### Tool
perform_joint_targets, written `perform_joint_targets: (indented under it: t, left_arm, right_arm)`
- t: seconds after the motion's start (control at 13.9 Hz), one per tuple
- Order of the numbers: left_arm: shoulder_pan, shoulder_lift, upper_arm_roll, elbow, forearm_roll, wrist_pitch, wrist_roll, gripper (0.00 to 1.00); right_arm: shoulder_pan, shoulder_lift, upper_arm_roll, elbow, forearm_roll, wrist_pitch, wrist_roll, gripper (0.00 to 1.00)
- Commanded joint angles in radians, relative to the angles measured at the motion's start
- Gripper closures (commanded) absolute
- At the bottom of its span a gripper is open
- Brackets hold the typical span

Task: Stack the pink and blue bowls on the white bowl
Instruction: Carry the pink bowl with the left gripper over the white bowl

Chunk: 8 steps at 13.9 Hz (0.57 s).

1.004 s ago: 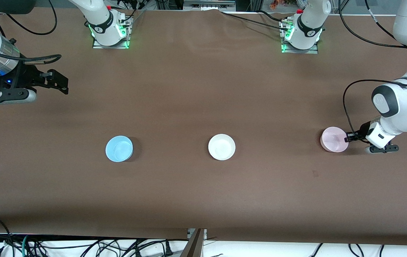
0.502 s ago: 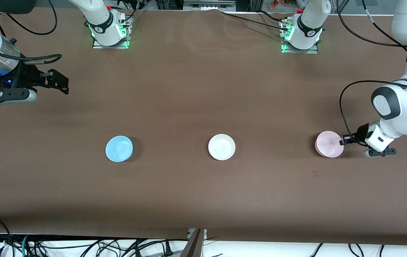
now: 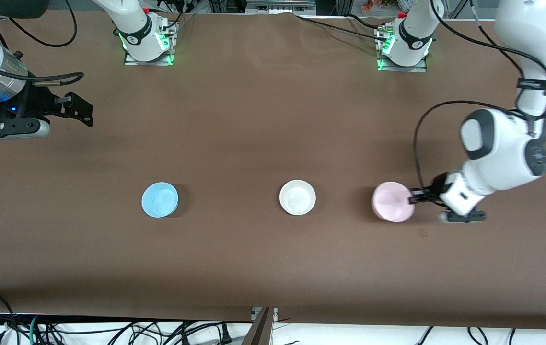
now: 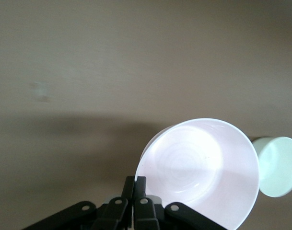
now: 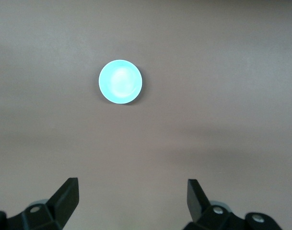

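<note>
Gripping: left gripper pinched on the rim of the pale pink round plastic bowl, carried tilted.
Change: pink bowl has moved much closer to the plain white round plastic bowl, now near it toward the left arm's end.
Meaning: first stacking likely imminent.
Light blue round plastic bowl: well apart from white bowl, toward the right arm's end.
Right gripper: waiting, fingers wide, empty.

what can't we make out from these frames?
- Pink bowl, front view: how far it is clear of the table; the view from above hides the gap beneath it.
- Pink bowl's lower rim, left wrist view: cut by the frame edge, left gripper covers the pinch.
- White bowl, left wrist view: part hidden by the pink bowl, part cut off.
</note>
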Motion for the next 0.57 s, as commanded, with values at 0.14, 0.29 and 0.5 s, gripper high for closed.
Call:
perform_joint_targets:
  t: [0.14,0.29,0.5]
  left_arm:
    - [-0.184,0.085,0.004,0.104,-0.007,-0.006,-0.118,1.0]
    - [-0.253,0.122,0.004,0.142,-0.007,0.017,-0.181,1.0]
    - [-0.31,0.181,0.005,0.187,-0.007,0.092,-0.223,1.0]
  right_arm:
    - [-0.002,-0.023,0.005,-0.014,0.005,0.003,0.012,0.0]
    - [-0.002,-0.023,0.004,-0.016,0.005,0.001,0.012,0.0]
    - [-0.002,-0.022,0.002,-0.016,0.005,-0.002,0.012,0.0]
